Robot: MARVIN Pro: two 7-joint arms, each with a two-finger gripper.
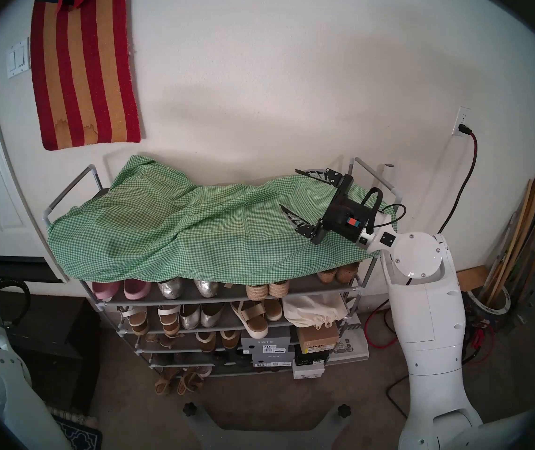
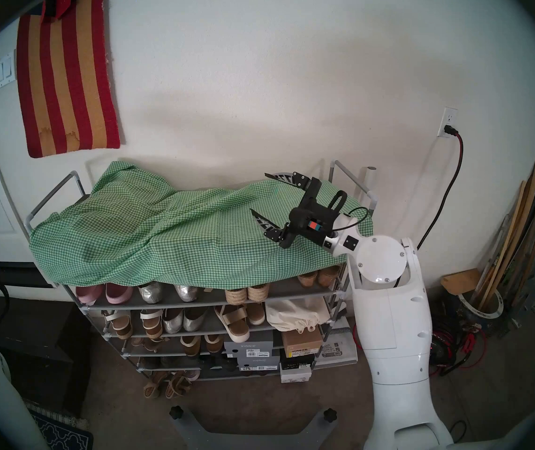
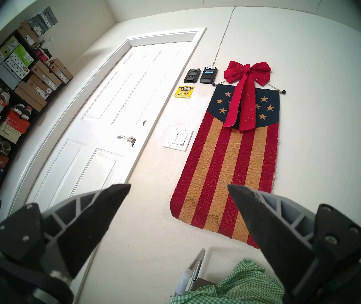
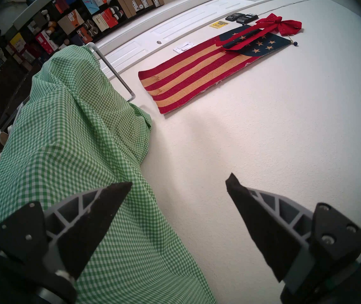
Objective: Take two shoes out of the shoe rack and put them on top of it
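Hanging over the right end of the shoe rack, the right gripper had its two fingers spread wide with nothing between them, above the green checked cloth that covered the rack's top. The left gripper was spread just as wide and empty, aimed at the white wall between a door and a striped flag hanging; a corner of the cloth and a rack rail showed at the bottom of its view. Two silver pairs sat in the rack: one on the shelf just under the cloth beside pink slip-ons, another one shelf lower. Which pair had the cut-out pattern could not be told from this far.
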